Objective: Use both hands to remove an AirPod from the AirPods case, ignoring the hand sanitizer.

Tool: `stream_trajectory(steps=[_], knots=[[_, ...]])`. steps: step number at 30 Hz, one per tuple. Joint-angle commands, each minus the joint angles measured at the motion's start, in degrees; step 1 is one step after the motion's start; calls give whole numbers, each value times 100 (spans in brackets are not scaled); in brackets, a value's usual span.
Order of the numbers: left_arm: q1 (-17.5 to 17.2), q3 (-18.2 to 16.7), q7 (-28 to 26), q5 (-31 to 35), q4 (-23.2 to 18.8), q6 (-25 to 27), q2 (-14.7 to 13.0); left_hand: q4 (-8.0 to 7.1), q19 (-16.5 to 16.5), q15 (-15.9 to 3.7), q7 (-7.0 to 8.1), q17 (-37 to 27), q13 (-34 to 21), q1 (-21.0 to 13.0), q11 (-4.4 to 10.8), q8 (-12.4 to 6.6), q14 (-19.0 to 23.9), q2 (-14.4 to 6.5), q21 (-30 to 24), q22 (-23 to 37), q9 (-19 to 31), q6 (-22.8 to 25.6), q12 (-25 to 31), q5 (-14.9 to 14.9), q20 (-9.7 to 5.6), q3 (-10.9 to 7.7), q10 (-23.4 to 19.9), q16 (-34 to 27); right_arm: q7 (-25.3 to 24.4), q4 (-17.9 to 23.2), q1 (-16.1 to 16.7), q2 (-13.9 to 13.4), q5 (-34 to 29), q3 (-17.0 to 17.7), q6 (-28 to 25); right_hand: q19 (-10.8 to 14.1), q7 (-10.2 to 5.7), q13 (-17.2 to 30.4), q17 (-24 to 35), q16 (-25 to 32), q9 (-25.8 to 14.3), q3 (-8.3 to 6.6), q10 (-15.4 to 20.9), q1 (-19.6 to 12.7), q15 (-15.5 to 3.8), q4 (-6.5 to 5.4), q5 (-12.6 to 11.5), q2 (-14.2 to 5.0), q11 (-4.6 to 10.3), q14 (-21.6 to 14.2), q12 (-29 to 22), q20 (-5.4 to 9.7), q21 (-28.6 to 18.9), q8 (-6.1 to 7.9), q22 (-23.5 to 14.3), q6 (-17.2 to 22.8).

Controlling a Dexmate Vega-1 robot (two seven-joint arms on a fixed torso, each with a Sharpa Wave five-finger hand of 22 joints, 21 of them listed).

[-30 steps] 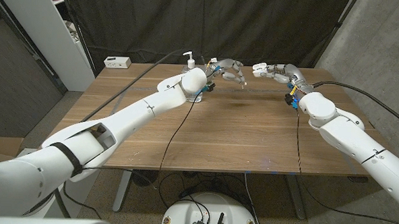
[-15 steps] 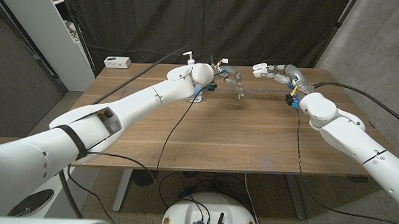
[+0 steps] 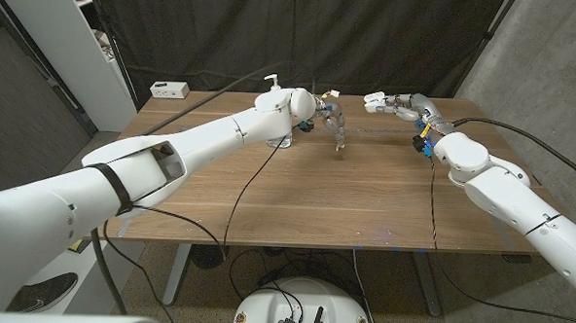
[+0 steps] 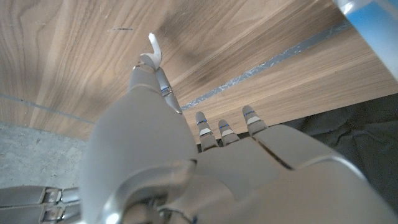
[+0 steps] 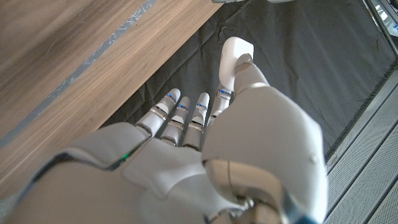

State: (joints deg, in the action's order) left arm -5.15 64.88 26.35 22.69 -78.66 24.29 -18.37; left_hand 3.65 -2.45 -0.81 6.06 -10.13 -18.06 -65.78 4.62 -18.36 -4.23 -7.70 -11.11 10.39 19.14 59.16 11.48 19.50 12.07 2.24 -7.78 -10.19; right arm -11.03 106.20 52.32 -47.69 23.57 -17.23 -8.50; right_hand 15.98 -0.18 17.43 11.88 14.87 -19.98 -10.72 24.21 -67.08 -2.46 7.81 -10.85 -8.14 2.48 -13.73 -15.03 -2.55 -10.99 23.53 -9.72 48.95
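No label or writing can be read anywhere, neither on the hand sanitizer (image 3: 272, 83) nor on the small white box (image 3: 169, 89) at the table's (image 3: 296, 196) far left corner, whose front shows only dark marks. The sanitizer, a clear pump bottle with a white pump head, stands near the far edge left of the middle. The left arm crosses in front of it and hides most of its body, and its bluish wall shows at a corner of the left wrist view (image 4: 373, 18). The left hand (image 3: 331, 118) hangs above the middle of the far edge just right of the bottle, most fingers curled in and one finger (image 4: 149, 65) pointing down at the wood. I cannot tell whether it holds anything. The right hand (image 3: 390, 104) is raised over the far edge, near the left hand but apart from it, fingers bent inward. A small white piece (image 5: 234, 59) sits at its tip, and I cannot tell if this is the AirPods case or only a fingertip pad, so neither the case's place nor this hand's grip is certain. A pale strip (image 5: 93, 59) runs across the wood. Dark cables trail over the table from both arms, and a black curtain (image 3: 371, 39) hangs behind.
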Motion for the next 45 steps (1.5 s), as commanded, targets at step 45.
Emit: stream_trajectory(steps=[45], knots=[[-390,0,-393,207,-115,172,-246,-265,89,-189,348,-4,367,480,14,817,205,150,-27,3,28,-1532,77,-391,-125,410,51,-32,-41,200,178,-120,125,35,-82,3,-213,57,12,32,-1172,39,51,-24,-490,-17,-30,-63,67,-60,34,-23,-18,116,-18,276]])
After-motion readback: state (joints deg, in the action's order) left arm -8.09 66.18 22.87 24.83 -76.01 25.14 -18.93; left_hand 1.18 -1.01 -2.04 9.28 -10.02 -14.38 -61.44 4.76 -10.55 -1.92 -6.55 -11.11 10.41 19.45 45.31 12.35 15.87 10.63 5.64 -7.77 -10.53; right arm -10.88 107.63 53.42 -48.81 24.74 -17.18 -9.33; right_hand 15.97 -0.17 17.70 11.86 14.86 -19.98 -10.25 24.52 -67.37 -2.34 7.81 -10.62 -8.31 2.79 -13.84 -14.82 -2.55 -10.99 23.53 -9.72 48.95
